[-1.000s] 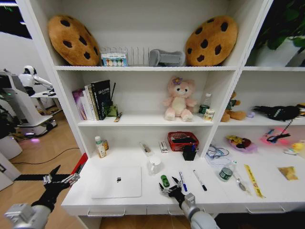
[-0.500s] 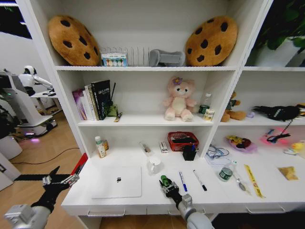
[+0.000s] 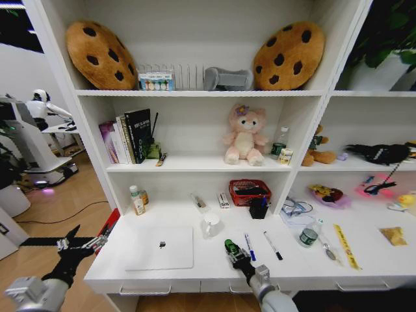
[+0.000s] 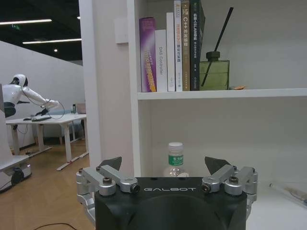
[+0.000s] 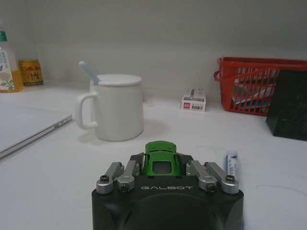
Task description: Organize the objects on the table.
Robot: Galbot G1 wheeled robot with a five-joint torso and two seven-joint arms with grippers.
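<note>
My right gripper (image 3: 235, 252) is closed around the green toy car (image 5: 161, 158), low over the table (image 3: 195, 266) beside the blue pen (image 3: 249, 246); my left gripper (image 4: 166, 168) hangs open off the table's left end.

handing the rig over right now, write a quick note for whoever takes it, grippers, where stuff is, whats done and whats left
Right gripper: shut on the green toy car, at the front of the table, between the laptop and the pens.
Left gripper: open, holding nothing, parked off the table's left end.
Silver laptop: closed, flat, front left. White mug stands just behind the car.
Blue pen and black-and-white marker: loose on the table right of the car.
Green-labelled bottle: upright, further right.
Done: car is gripped. Left: place the car, then the pen, marker and bottle.
</note>
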